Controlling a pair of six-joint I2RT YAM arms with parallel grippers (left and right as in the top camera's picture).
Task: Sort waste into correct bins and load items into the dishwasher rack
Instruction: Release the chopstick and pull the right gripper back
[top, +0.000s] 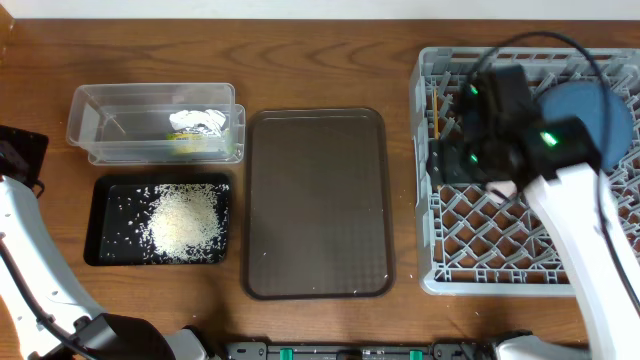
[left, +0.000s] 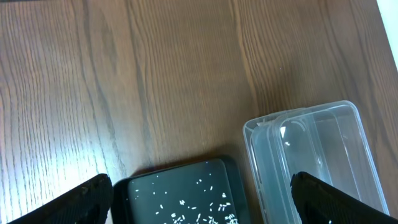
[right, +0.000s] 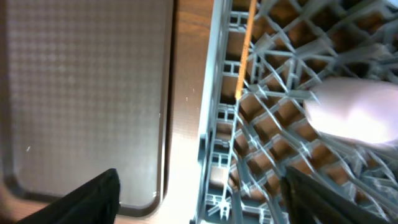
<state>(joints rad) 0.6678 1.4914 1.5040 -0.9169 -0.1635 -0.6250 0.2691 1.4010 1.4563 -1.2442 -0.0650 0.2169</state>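
Observation:
The grey dishwasher rack (top: 440, 260) stands at the right. The dark-blue dish (top: 590, 115) stands in it at the back. My right gripper (right: 205, 199) is open and empty above the rack's left edge (right: 211, 124). The pale-pink cup (right: 354, 112) and the wooden stick (right: 245, 50) lie in the rack. The rice (top: 185, 220) lies heaped in the black tray (top: 105, 245). The wrapper (top: 195, 125) lies in the clear tub (top: 100, 115). My left gripper (left: 202, 202) is open and empty to the left of the black tray (left: 180, 186) and the tub (left: 317, 149). The mint-green bowl and light-blue bowl are out of view.
A brown serving tray (top: 318, 200) lies between the bins and the rack, with a few stray grains near its front edge. It also shows in the right wrist view (right: 81, 93). Wooden tabletop (left: 155, 74) lies beyond the bins.

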